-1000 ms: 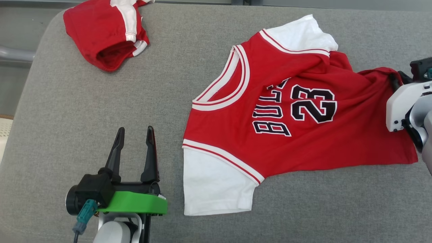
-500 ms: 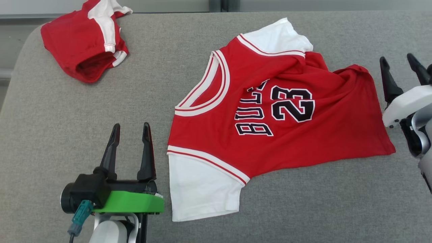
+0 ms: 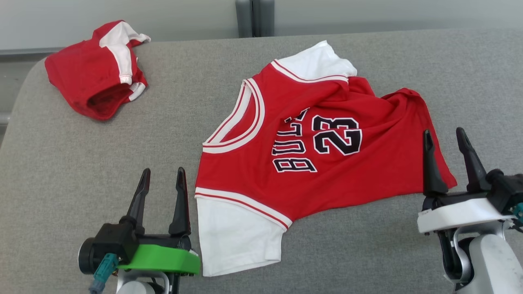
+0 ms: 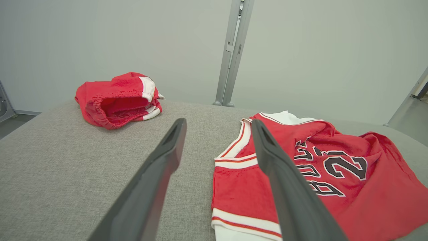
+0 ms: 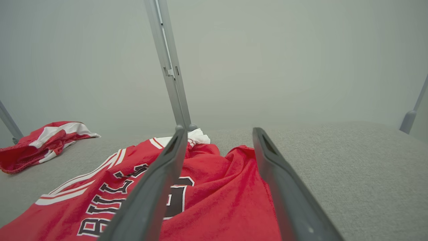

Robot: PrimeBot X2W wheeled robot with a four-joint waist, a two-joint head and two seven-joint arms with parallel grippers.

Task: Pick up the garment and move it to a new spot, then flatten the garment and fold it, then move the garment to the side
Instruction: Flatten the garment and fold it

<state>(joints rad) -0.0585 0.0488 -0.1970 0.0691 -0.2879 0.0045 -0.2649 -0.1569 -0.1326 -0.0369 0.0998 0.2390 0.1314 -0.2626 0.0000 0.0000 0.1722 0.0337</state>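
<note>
A red jersey [image 3: 327,163] with white sleeves and a black "23" lies spread on the grey padded table [image 3: 81,163], wrinkled near its far right corner; it also shows as the jersey [image 4: 301,174] and the jersey [image 5: 207,197]. My left gripper [image 3: 162,174] stands open, empty, just left of the jersey's near white sleeve. Over by the jersey's hem corner at the lower right, my right gripper [image 3: 444,134] is open too, holding nothing.
Red shorts [image 3: 96,87] with white stripes lie bunched at the table's far left corner, seen too as the shorts [image 4: 117,100]. A grey metal post [image 4: 232,50] rises behind the table's far edge. Bare grey surface lies between the shorts and the jersey.
My right gripper let go of the jersey's right edge, opened, and drew back toward the near right. The head camera tilted, shifting the whole scene.
</note>
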